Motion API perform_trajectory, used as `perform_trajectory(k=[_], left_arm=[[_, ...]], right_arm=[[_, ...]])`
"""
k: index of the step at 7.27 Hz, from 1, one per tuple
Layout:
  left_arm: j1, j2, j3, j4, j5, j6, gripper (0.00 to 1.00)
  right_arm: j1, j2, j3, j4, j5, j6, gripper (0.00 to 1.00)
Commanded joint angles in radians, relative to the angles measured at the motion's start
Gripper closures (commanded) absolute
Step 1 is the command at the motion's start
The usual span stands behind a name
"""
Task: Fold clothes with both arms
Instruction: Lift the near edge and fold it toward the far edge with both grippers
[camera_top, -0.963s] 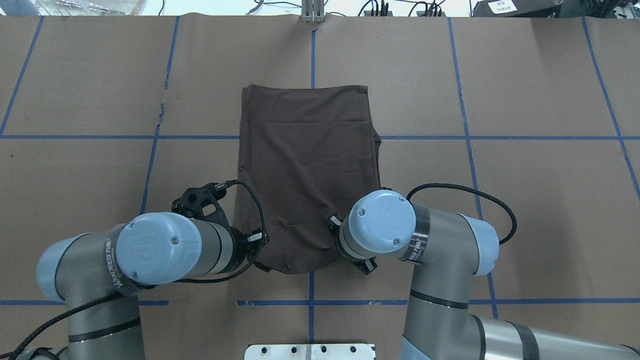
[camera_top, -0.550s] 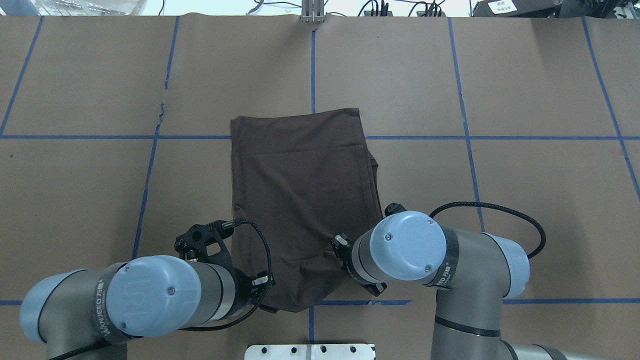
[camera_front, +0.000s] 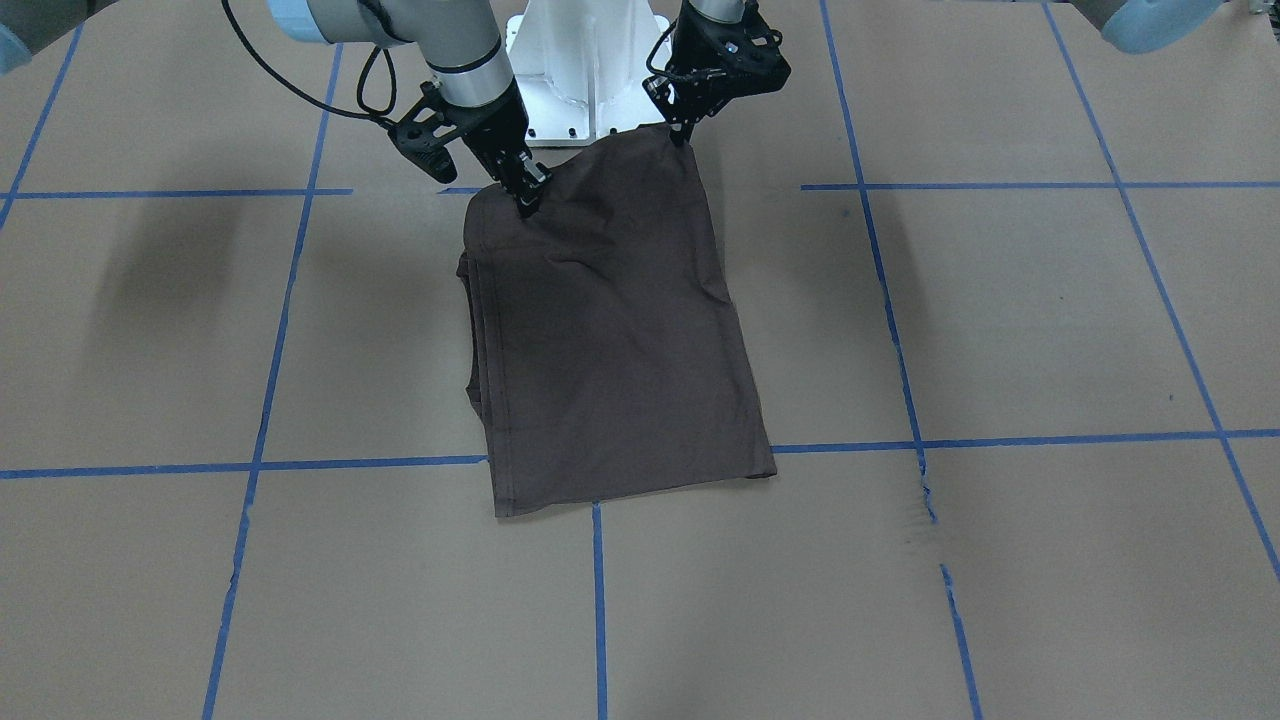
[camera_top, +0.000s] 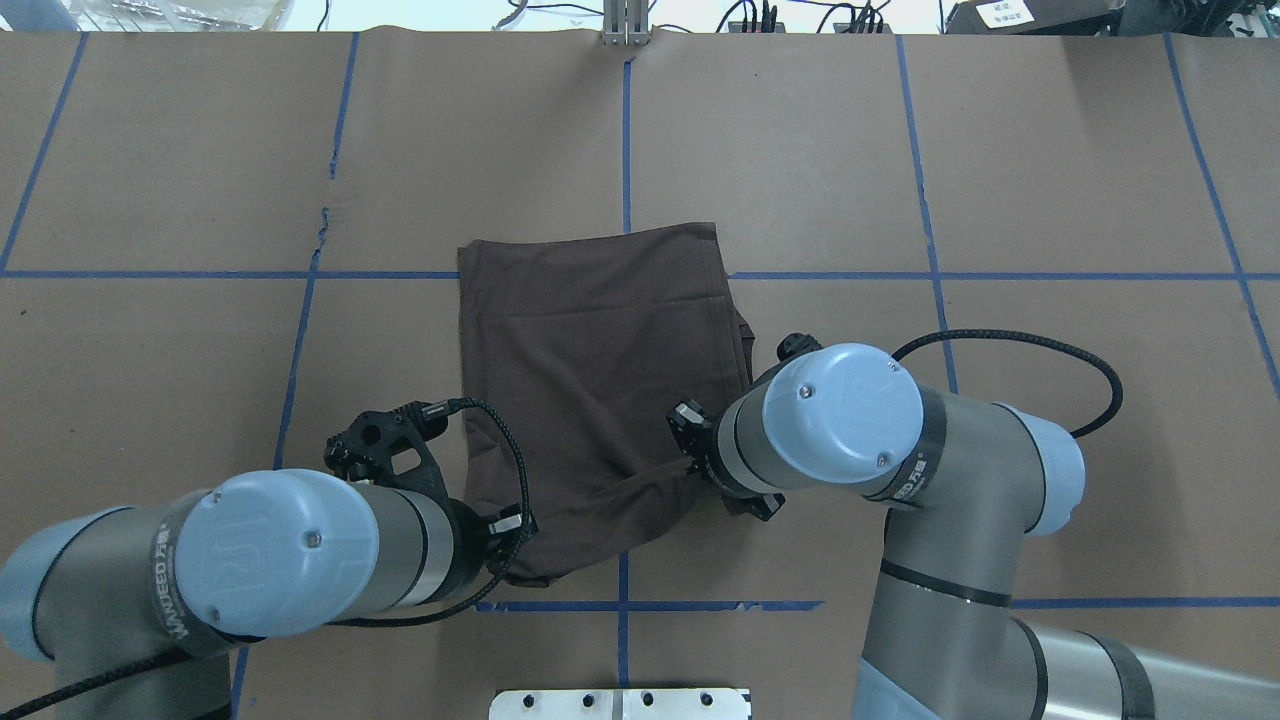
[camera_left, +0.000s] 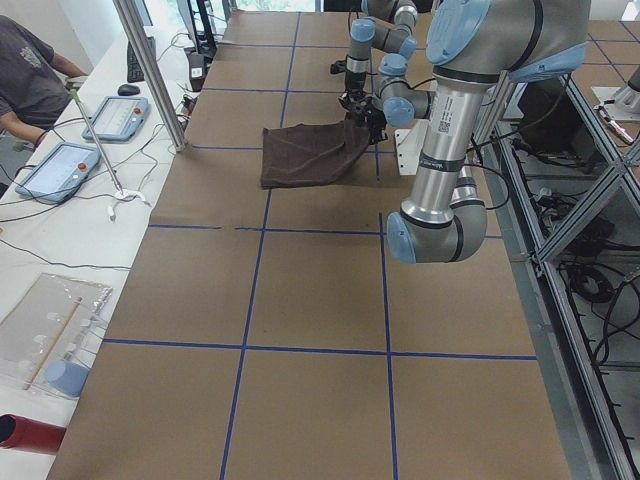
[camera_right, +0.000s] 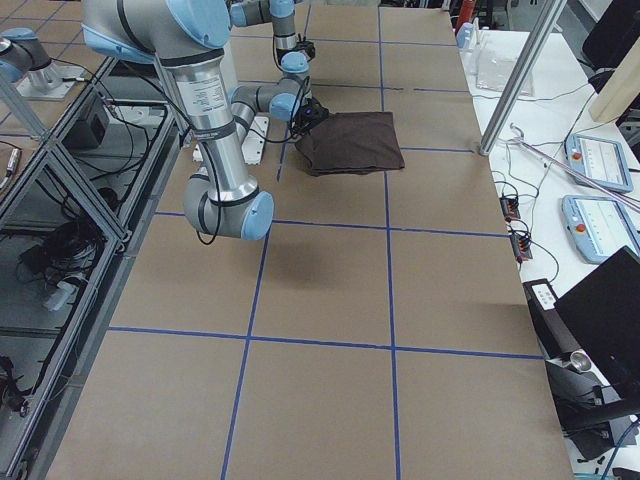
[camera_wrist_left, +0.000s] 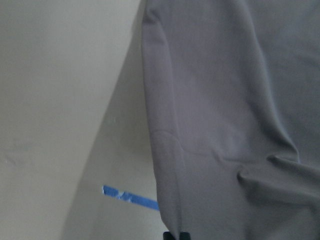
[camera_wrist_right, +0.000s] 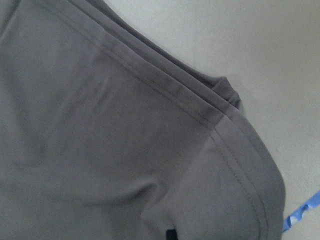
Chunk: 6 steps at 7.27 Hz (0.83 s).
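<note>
Right arm (camera_top: 842, 425) farther forward, on T-shirt (camera_top: 600, 340)

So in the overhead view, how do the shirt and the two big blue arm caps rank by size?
1. T-shirt, by far.
2. Left arm's blue cap.
3. Right arm's blue cap, a little smaller here. The two caps may well match, as the left one could just sit nearer the camera.

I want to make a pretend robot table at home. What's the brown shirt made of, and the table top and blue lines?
The shirt looks like thin, soft, matte cloth: it wrinkles, and its hems are stitched. The table cover looks like dull brown paper or card, with a small tear. The blue lines are probably sticky tape; their edges look ragged up close.
</note>
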Motion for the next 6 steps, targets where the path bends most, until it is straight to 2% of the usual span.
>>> perform_trajectory(k=[1,3,6], left_arm=[[-0.131,-0.018,0.032,-0.006,-0.033,0.078,1.00],[-0.235,-0.070,0.196,-0.105,-0.042,0.083,1.00],[-0.294,-0.081,0.317,-0.227,-0.042,0.083,1.00]], right_arm=[[0.078,0.080,-0.095,0.000,0.024,-0.061,1.00],[0.134,0.145,-0.204,0.003,0.042,-0.122,1.00],[0.171,0.211,-0.351,0.092,0.056,-0.141,1.00]])
